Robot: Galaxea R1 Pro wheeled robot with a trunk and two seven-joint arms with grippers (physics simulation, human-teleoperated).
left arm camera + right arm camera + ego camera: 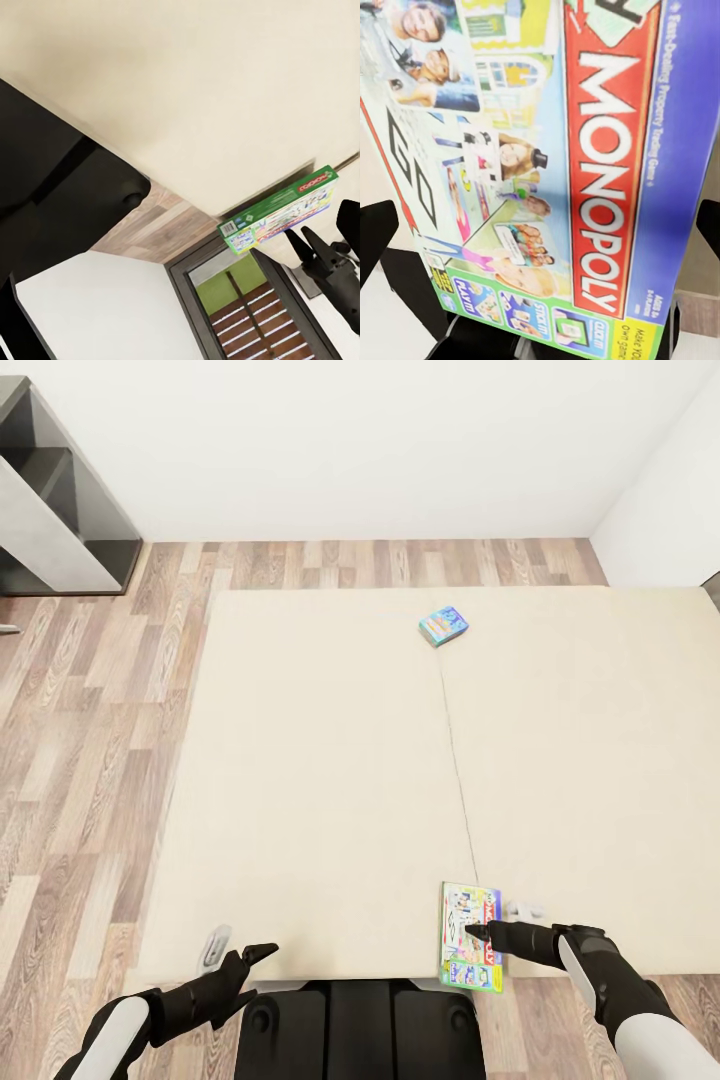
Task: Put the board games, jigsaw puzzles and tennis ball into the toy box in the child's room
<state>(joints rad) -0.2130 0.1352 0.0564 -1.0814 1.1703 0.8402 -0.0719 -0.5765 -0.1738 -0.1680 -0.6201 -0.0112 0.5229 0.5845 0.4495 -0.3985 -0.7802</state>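
Observation:
The beige bed spreads across the head view. A green-edged Monopoly board game lies flat at the bed's near edge, its end sticking out a little past the mattress. My right gripper hovers right over this box with its fingers spread open; the printed lid sits close under the camera between the dark fingertips. From the left wrist the same box and the right gripper show. A blue board game lies further back on the bed. My left gripper is open at the bed's front edge, holding nothing.
A dark grey open shelf unit stands at the back left against the white wall. Wood-plank floor runs along the bed's left side and behind it. My own dark base is against the bed's front edge.

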